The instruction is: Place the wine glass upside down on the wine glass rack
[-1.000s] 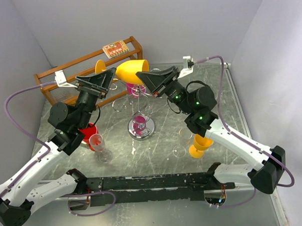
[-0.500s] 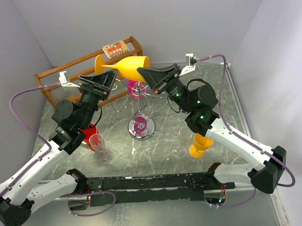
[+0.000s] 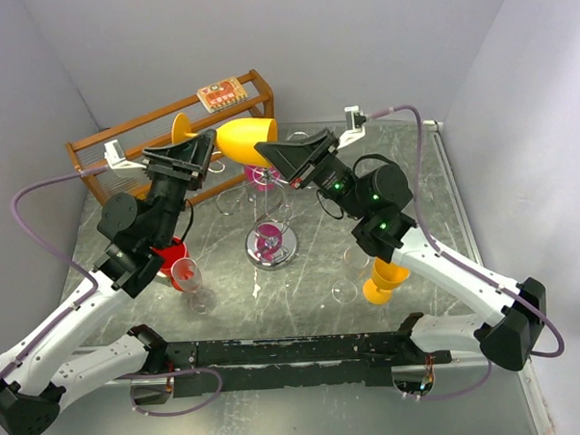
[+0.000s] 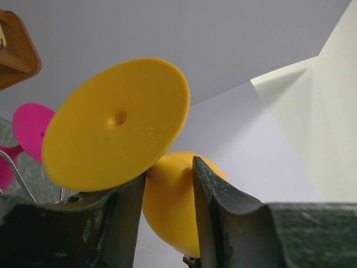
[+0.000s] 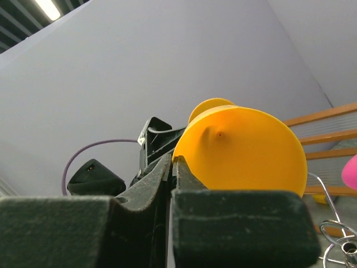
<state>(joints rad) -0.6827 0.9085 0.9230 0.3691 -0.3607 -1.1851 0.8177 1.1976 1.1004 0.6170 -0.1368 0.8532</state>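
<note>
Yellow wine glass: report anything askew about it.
The yellow wine glass lies sideways in mid-air over the wine glass rack, neither upright nor upside down, its bowl rim pinched in the shut right gripper.

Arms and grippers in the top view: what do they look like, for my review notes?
The left arm and right arm match: white lower links, black joint housings and black wrists. The left gripper and right gripper are black wedge-shaped bodies with two dark, scuffed fingers. A purple cable loops along each arm, white brackets sit by the wrists, and green lights glow on the right arm.
</note>
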